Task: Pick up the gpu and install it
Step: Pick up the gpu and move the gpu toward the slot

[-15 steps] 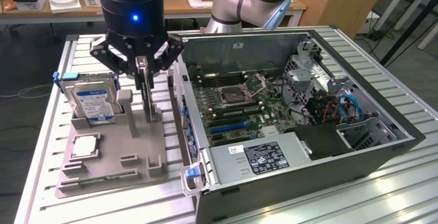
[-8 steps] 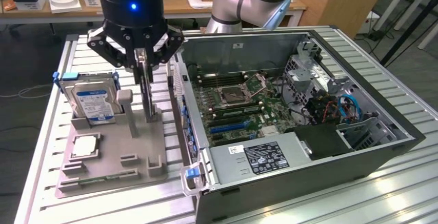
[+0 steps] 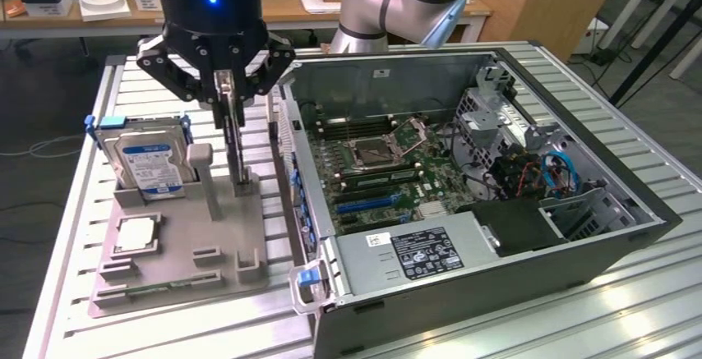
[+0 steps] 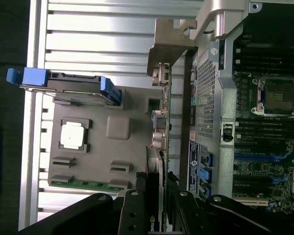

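Right, gripper [image 3: 228,108] pinching the gpu [image 3: 240,158] near its top edge, card edge-on over the grey fixture [image 3: 181,227]. Can't tell whether its bottom edge is seated.

Beside the computer case [image 3: 494,289], the gripper [image 3: 230,117] hides the top of the gpu [image 3: 239,158]; print on the hard drive [image 3: 151,166] is illegible.

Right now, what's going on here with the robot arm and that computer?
The arm's gripper is closed on the gpu, a thin card standing on edge over the gray parts holder beside the open computer case. The card's lower end is at the holder's slot, so it is not installed yet. A hard drive and a processor chip sit in the holder.
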Robot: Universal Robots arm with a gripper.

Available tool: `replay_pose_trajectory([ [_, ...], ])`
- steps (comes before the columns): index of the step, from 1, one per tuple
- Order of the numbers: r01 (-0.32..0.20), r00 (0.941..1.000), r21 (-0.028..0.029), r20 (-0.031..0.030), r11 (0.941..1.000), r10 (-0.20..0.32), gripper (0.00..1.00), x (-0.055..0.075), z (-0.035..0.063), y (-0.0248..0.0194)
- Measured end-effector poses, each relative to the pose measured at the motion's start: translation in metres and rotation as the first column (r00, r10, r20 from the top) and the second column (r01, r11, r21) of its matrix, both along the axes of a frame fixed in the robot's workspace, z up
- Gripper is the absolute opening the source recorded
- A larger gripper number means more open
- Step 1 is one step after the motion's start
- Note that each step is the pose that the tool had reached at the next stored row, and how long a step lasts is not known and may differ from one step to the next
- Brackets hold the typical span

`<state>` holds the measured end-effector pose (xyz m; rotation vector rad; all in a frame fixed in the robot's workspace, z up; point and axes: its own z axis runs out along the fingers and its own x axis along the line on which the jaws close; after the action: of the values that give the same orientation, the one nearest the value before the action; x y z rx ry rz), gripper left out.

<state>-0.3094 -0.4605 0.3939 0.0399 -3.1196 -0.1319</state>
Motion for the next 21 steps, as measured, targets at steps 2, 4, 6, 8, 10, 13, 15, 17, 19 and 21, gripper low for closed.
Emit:
replay_pose_trajectory([
  [2,0.0,1.0,-0.0002,-0.0006,1.0,0.0,0.26,0.0,0.0001,0.0],
  [4,0.0,1.0,0.0,-0.0005,1.0,0.0,0.26,0.001,0.0,0.0],
  [6,0.0,1.0,-0.0001,-0.0006,1.0,0.0,0.26,0.004,0.0001,0.0],
  [8,0.0,1.0,-0.0001,-0.0006,1.0,0.0,0.26,0.009,0.0,0.0],
  [10,0.0,1.0,0.0,-0.0005,1.0,0.0,0.26,0.013,0.0,0.0],
  [13,0.0,1.0,-0.0001,-0.0005,1.0,0.0,0.26,0.02,0.0,0.0],
  [15,0.0,1.0,-0.0001,-0.0005,1.0,0.0,0.26,0.026,0.0,0.0],
  [17,0.0,1.0,0.0002,-0.0005,1.0,0.0,0.26,0.033,-0.0001,0.0001],
  [19,0.0,1.0,0.0,-0.0011,1.0,0.0,0.26,0.041,0.0,0.0],
  [21,0.0,1.0,0.0001,-0.0052,1.0,0.0,0.26,0.05,0.0,0.0],
])
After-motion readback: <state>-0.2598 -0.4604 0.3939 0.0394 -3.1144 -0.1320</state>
